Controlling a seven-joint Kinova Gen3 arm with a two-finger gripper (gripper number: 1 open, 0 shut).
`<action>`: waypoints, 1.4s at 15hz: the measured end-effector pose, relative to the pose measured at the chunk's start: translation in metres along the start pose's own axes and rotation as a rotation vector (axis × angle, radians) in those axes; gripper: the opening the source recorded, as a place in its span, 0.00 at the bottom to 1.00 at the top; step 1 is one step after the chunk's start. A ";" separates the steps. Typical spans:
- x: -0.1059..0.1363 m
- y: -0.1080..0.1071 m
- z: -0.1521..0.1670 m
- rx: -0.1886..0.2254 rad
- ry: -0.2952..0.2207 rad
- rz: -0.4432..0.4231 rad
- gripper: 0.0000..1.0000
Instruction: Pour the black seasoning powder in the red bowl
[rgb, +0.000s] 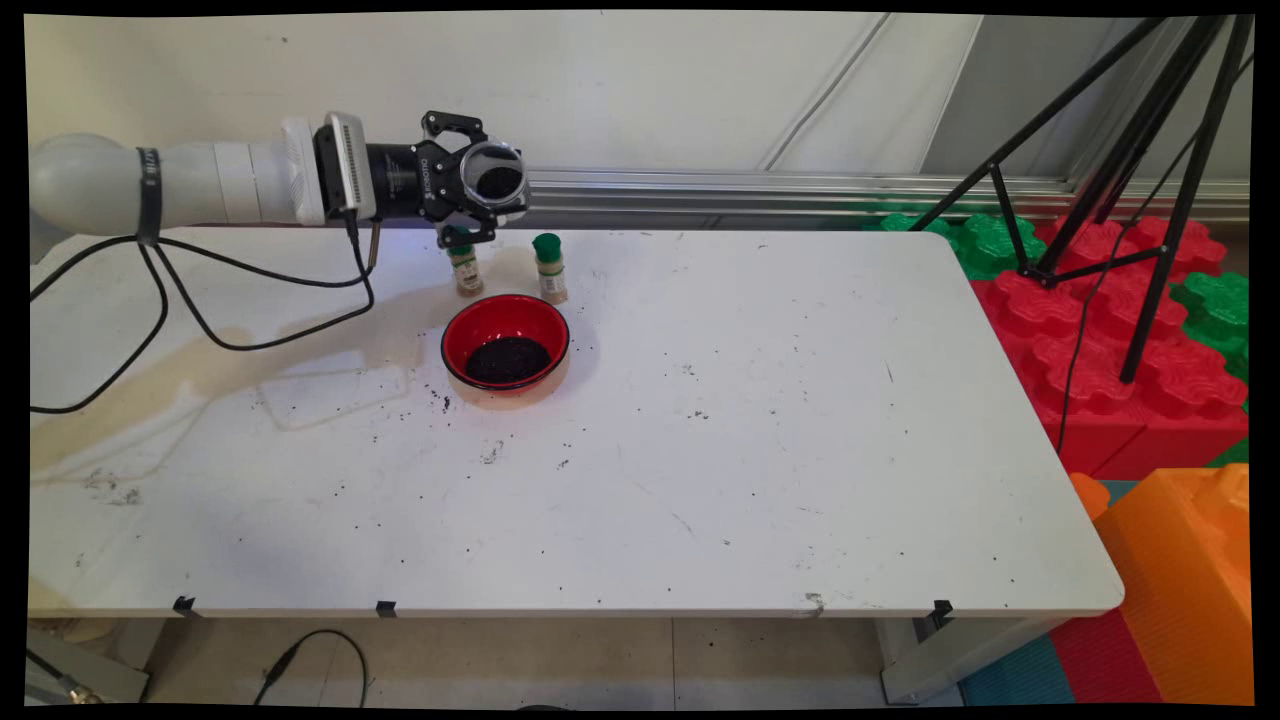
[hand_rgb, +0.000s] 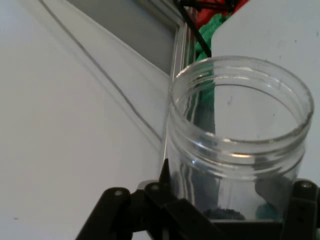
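We see the claw (rgb: 487, 195) clamped around a clear plastic jar (rgb: 496, 180) held roughly upright, high above the table's (rgb: 760, 440) far left; the fingertips are hidden behind it. Below stand two green-capped spice bottles (rgb: 465, 265), one partly covered, and a red bowl (rgb: 506, 343) of dark grains.

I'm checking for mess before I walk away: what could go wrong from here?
1. The gripper holds the clear jar roughly upright above the table; the dark grains left inside could fall outside the red bowl, as scattered specks already show.
2. The two green-capped spice bottles stand close below the gripper and could be knocked over.
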 end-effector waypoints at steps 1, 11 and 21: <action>-0.001 0.001 -0.001 0.000 -0.004 0.031 0.00; -0.009 0.014 -0.011 -0.021 -0.035 0.345 0.00; -0.011 0.023 -0.012 -0.048 -0.052 0.628 0.00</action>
